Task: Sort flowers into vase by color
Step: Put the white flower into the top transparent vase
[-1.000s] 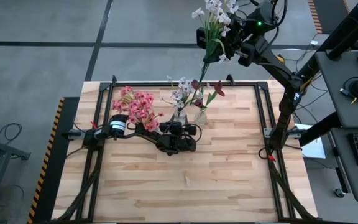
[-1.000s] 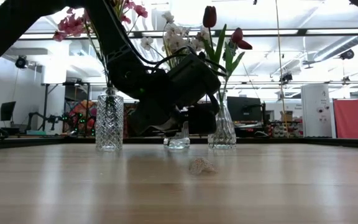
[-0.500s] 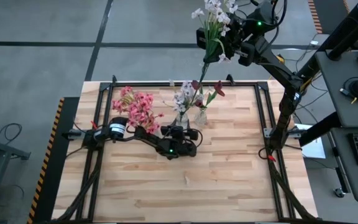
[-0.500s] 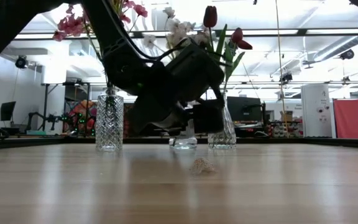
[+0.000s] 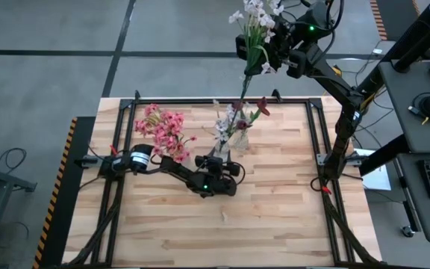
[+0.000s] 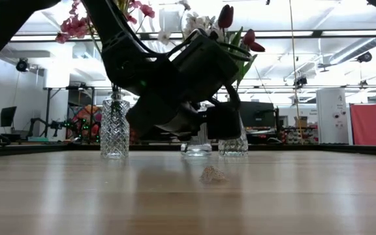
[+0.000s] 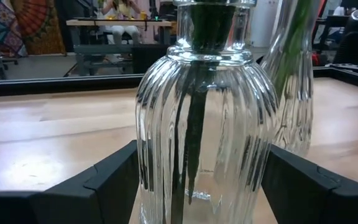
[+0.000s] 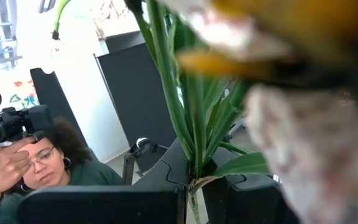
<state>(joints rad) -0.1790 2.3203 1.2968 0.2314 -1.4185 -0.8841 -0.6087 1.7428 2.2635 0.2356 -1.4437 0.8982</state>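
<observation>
A ribbed clear glass vase (image 7: 207, 124) with white-lilac flowers (image 5: 225, 118) stands between the fingers of my left gripper (image 5: 221, 159), which is shut on it near the table's middle. Just right of it is a second glass vase (image 5: 241, 139) with dark red tulip blooms (image 6: 226, 16). A cut-glass vase (image 6: 114, 127) at the left holds pink flowers (image 5: 163, 128). My right gripper (image 5: 269, 46) hangs high over the table's far edge, shut on a white-blossomed flower stem (image 5: 254, 33). My left gripper pinches the ribbed vase's lower body (image 7: 148, 174) between its two fingers (image 7: 104, 183), one on each side. The fingers come in level from the table's near left. The vase stays upright; I cannot tell whether its base is off the table. My right gripper pinches the flower's green stalk (image 8: 194, 174) between its fingers, just below the blossoms. The flower is lifted clear, high above the table, its white blossoms (image 5: 258, 11) at one end and its bare stalk end (image 5: 244, 90) hanging toward the table.
A small pale scrap (image 6: 211, 174) lies on the wooden table (image 5: 275, 217) in front of the vases. A black metal frame (image 5: 200, 101) runs around the tabletop. A person (image 8: 36, 168) shows in the room beyond.
My left gripper has gone toward the table's near edge, carrying the ribbed vase with it. The vase has stayed upright and now stands close beside the tulip vase. My right gripper has kept still with its flower.
</observation>
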